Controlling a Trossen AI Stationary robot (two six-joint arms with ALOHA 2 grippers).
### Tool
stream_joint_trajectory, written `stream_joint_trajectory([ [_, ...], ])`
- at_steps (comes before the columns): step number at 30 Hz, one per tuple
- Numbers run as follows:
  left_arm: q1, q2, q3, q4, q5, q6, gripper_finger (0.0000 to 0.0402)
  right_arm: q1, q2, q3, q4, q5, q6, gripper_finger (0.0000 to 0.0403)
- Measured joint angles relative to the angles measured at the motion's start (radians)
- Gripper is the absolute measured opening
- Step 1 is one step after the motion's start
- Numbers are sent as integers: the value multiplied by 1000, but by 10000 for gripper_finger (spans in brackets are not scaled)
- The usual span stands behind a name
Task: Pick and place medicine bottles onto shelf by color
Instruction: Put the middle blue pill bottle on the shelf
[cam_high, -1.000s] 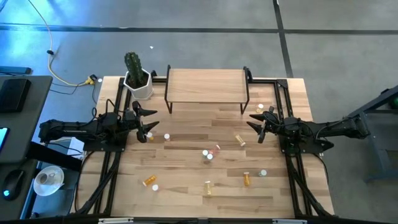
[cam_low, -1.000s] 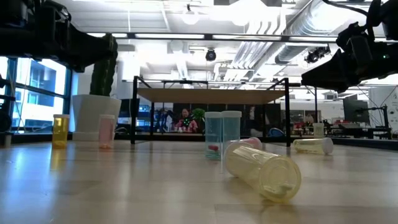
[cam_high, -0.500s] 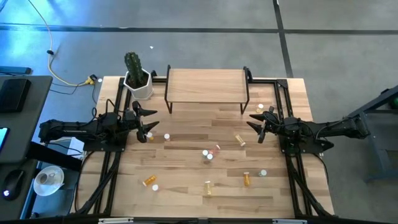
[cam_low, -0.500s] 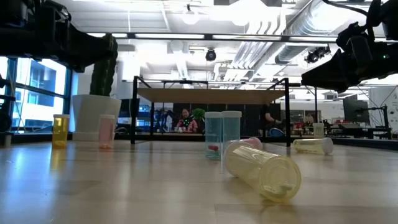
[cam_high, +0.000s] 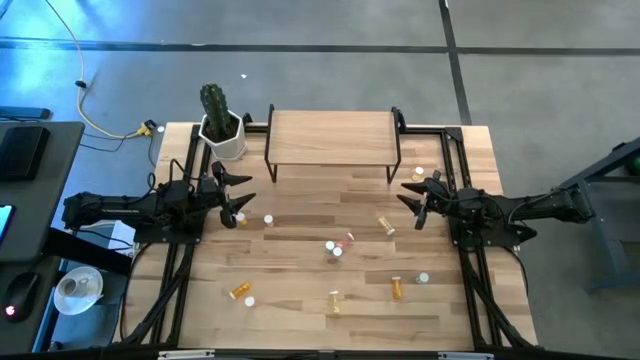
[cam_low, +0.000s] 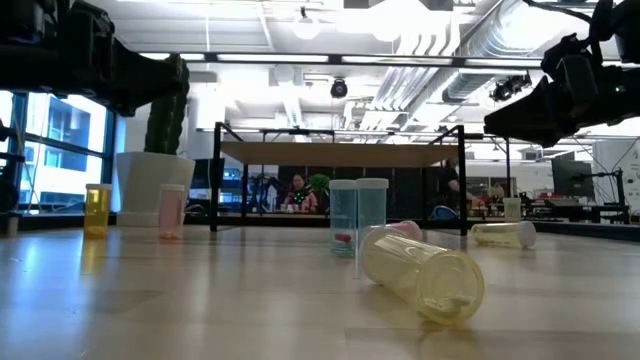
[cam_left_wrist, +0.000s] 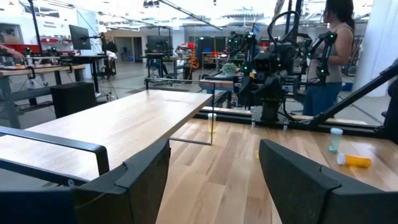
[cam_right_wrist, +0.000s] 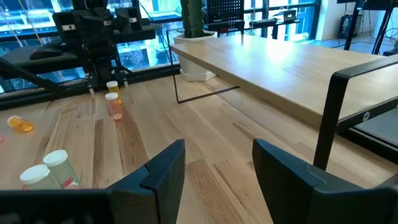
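We list 1 shelf (cam_high: 330, 136), a light-wood board on thin black legs at the far middle of the table (cam_high: 300, 315), its top bare, so we judge the sorting not yet begun. We list the medicine bottles as scattered on the tabletop in front of it: 2 standing just beside the left gripper (cam_high: 232, 196), namely an orange bottle (cam_high: 239, 219) and a pink bottle (cam_high: 268, 219); a central cluster (cam_high: 338, 246) of 3 or so; a yellow bottle (cam_high: 386, 226) lying on its side; a white-capped bottle (cam_high: 419, 174) near the right gripper (cam_high: 414, 201); and a front row of 4, the orange one at front left (cam_high: 240, 291), a yellow one (cam_high: 334, 300), an orange one (cam_high: 396, 288) and a pale one (cam_high: 423, 278). From overhead the colours in the cluster are hard to tell, so we leave them unsorted here. The left gripper hangs over the left edge, fingers spread wide with nothing between them; the left wrist view shows open table between its fingers (cam_left_wrist: 130, 180). The right gripper hangs over the right edge, fingers parted somewhat less and likewise holding nothing. The relation that counts: the 2 upright bottles stand inward and slightly frontward of the left fingertips, long axes vertical, far nearer the left arm than the right, so we judge the left arm better placed for a first pick. The lying yellow bottle sits closer to the right arm, its long axis running diagonally across the boards.
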Motion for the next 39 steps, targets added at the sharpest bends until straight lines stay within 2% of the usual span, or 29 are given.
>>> stream_joint_trajectory([
  [7, 0, 0, 0, 0, 12, -1, 239, 0, 0, 0, 88, -10, 33, 179],
  [11, 0, 0, 0, -1, 12, -42, 239, 0, 0, 0, 127, -45, 119, 179],
  [19, 0, 0, 0, -6, 16, -123, 239, 0, 0, 0, 202, -67, 164, 179],
  [26, 0, 0, 0, -1, 81, -166, 239, 0, 32, 54, 287, -185, 99, 179],
  [30, 0, 0, 0, 8, 99, -158, 239, 0, 114, 147, 279, -211, 53, 184],
  [35, 0, 0, 0, 72, 90, -154, 239, 0, 289, 306, 158, -232, -5, 222],
  [39, 0, 0, 0, 167, 88, -87, 239, 0, 432, 423, 67, -255, -3, 248],
])
